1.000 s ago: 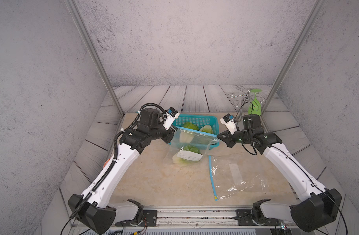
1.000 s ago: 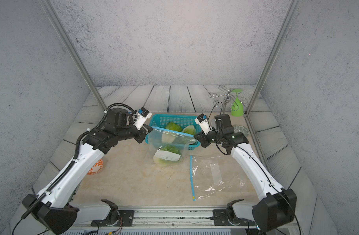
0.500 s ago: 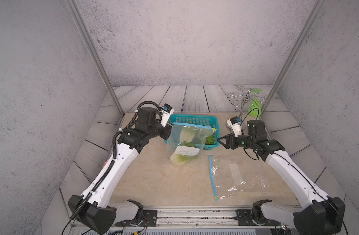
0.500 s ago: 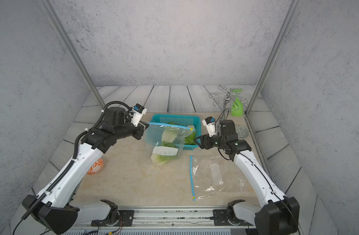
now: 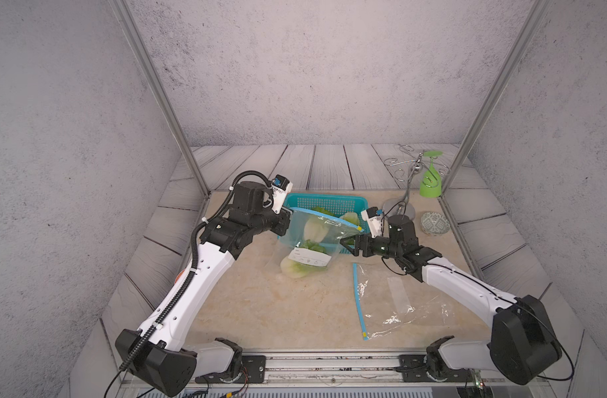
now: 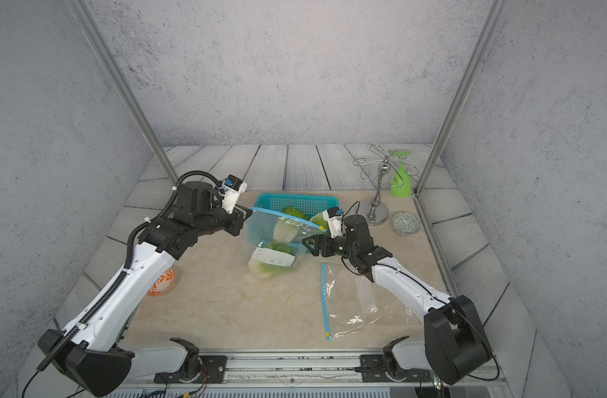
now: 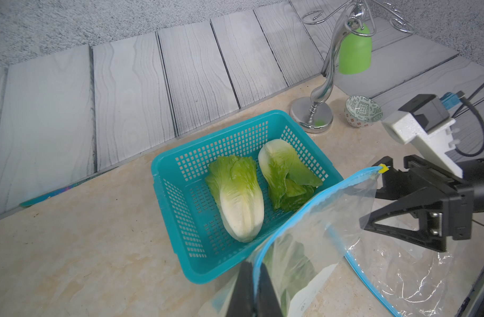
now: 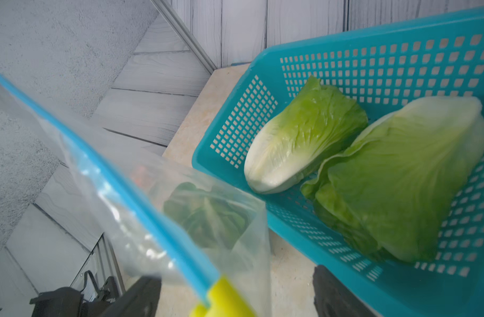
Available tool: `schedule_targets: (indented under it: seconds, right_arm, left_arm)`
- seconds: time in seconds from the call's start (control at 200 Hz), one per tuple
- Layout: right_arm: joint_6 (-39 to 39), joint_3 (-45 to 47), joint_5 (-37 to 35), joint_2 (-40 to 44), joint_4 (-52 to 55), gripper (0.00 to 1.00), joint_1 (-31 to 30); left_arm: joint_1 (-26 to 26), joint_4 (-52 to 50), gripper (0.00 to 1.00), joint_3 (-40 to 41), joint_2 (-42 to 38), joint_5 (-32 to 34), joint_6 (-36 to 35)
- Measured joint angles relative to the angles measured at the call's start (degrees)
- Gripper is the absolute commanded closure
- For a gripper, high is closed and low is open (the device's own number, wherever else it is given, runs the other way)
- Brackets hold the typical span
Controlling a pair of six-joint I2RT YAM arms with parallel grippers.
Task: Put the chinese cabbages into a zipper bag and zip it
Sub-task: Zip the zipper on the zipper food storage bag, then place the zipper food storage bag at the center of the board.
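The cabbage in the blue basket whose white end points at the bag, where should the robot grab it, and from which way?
Grab that cabbage across its thick middle, coming straight down from above. It lies flat on its side in the basket, so the walls block a sideways reach. The second cabbage lies close beside it, so one finger probably has to slip between them.

Hanging zipper bag [image 5: 312,237] across the near side of the basket [image 5: 329,199]; bare tabletop [image 5: 260,310] in front.

Three cabbages [image 7: 242,203] [image 7: 286,175] [image 5: 295,268], two bags [image 5: 315,234] [image 5: 398,303], one basket [image 5: 329,203].
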State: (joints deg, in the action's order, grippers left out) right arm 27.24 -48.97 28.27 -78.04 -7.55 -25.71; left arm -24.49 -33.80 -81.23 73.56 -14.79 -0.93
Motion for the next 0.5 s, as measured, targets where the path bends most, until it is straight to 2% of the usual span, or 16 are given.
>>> schedule_targets:
  seconds: [0.125, 0.22, 0.305, 0.375, 0.41, 0.5]
  right_arm:
    - [-0.5, -1.4, 0.0, -4.0, -5.8, 0.11, -1.2]
    - [-1.1, -3.6, 0.7, -7.6, -8.6, 0.17, -2.8]
    - [0.0, -4.3, 3.5, -9.9, -12.4, 0.34, -3.6]
    - [1.4, -4.8, 5.6, -11.2, -14.5, 0.60, -4.7]
    - [2.2, -5.2, 6.1, -11.5, -15.2, 0.70, -5.3]
    - [3.6, -7.0, 6.5, -11.5, -15.2, 0.81, -8.0]
  left_arm:
    - [0.0, -0.1, 1.00, 0.0, 0.0, -0.1, 0.5]
    - [0.3, 0.1, 1.00, 0.4, 0.0, -0.5, 1.1]
    - [0.9, 0.2, 1.00, 0.9, 0.0, -0.5, 1.5]
    - [1.7, 0.2, 1.00, 1.2, -0.2, -0.3, 2.0]
    - [2.2, 0.2, 1.00, 1.4, -0.4, 0.0, 2.4]
    - [3.7, -0.4, 1.00, 2.0, -1.6, 0.6, 3.7]
